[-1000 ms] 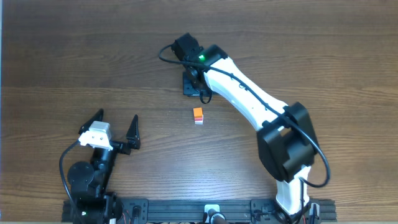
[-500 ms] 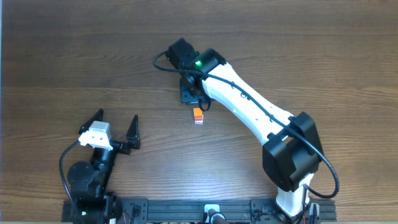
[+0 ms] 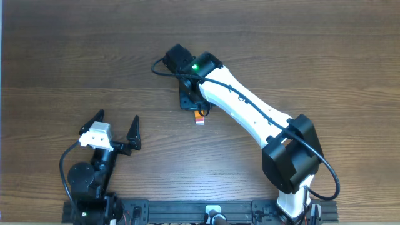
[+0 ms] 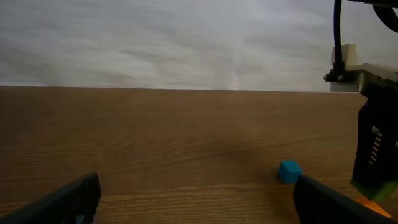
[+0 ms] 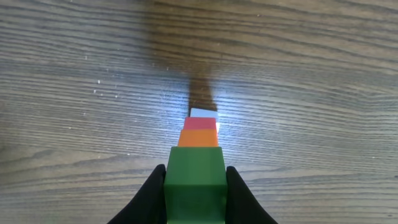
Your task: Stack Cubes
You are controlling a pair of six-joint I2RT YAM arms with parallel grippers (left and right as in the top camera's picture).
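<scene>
Green cube in right end effector

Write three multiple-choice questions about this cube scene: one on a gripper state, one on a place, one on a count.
1. How is the left gripper? A) open, empty B) shut, empty C) shut on a yellow cube
2. Where is the green cube? A) in the left gripper B) between the right gripper's fingers C) inside a bowl
3. How many cubes does the stack show? A) one B) three C) five
Answers: A, its fingers stand wide apart with nothing between; B, those fingers flank it; B, an orange cube, a red cube and a white cube show.
</scene>
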